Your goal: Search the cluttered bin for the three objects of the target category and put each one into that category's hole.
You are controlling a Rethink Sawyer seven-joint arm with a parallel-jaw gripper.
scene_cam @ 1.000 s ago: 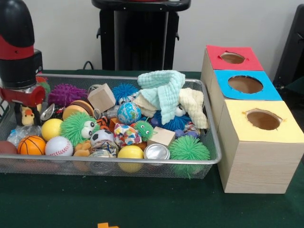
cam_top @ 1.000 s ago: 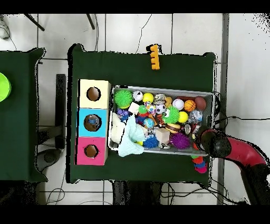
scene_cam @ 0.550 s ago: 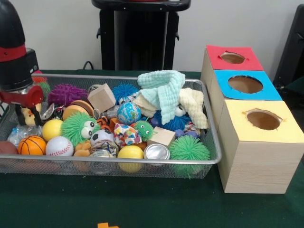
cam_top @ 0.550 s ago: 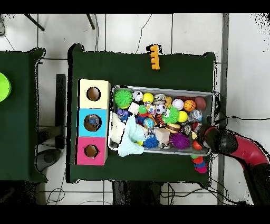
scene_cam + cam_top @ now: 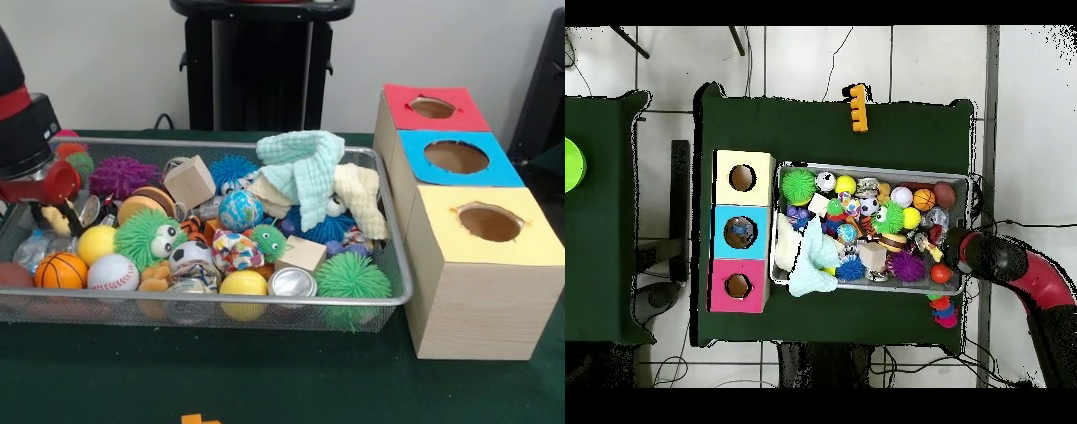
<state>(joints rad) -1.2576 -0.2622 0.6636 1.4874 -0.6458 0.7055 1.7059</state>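
Note:
A wire mesh bin [image 5: 265,300] [image 5: 875,167] is packed with toys: an orange basketball [image 5: 59,269], a baseball [image 5: 112,272], yellow balls [image 5: 243,283], a soccer ball [image 5: 188,254], spiky green balls [image 5: 351,276], wooden blocks [image 5: 188,181], a tin can [image 5: 291,283] and cloths [image 5: 305,163]. Beside it stand three boxes with holes on top: red [image 5: 433,108], blue [image 5: 456,157], yellow [image 5: 488,223]. My gripper [image 5: 46,210] [image 5: 957,248] hangs low over the bin's left end in the front view, right by a small yellow toy [image 5: 60,218]. It is open, not gripping the toy.
A small orange piece [image 5: 199,419] [image 5: 856,107] lies on the green cloth outside the bin. In the overhead view, red and purple toys [image 5: 943,312] lie off the bin's corner near my arm [image 5: 1025,280]. A black stand [image 5: 260,62] rises behind the bin.
My arm has shifted toward the bin's end wall, leftward in the front view, and shows less at the picture's edge. In the overhead view a red ball near the corner is uncovered.

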